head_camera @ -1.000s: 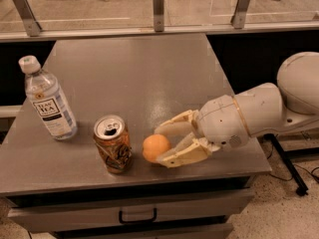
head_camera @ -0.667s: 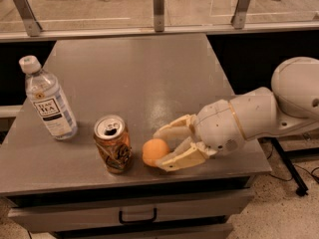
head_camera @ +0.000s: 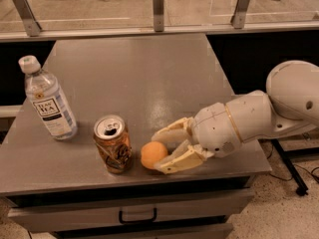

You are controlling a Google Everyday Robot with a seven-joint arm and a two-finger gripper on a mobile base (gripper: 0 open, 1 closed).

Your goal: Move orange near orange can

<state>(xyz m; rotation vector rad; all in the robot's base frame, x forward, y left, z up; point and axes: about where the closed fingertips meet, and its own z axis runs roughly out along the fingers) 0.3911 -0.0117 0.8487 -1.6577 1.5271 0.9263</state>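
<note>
The orange (head_camera: 151, 155) sits low over the grey table (head_camera: 134, 78) near its front edge, between my gripper's two cream fingers (head_camera: 173, 131). My gripper (head_camera: 158, 152) reaches in from the right and is opening around the orange at its fingertips. The orange can (head_camera: 113, 144) stands upright just left of the orange, with a small gap between them. Its silver top is opened and its side is dented.
A clear tea bottle (head_camera: 48, 100) with a white cap stands at the table's left edge. A drawer with a black handle (head_camera: 136, 216) is under the table's front. A glass railing (head_camera: 158, 9) runs behind the table.
My gripper has moved slightly left and toward the table's front with the orange in it, bringing the orange closer to the can. The can and the bottle have not moved.
</note>
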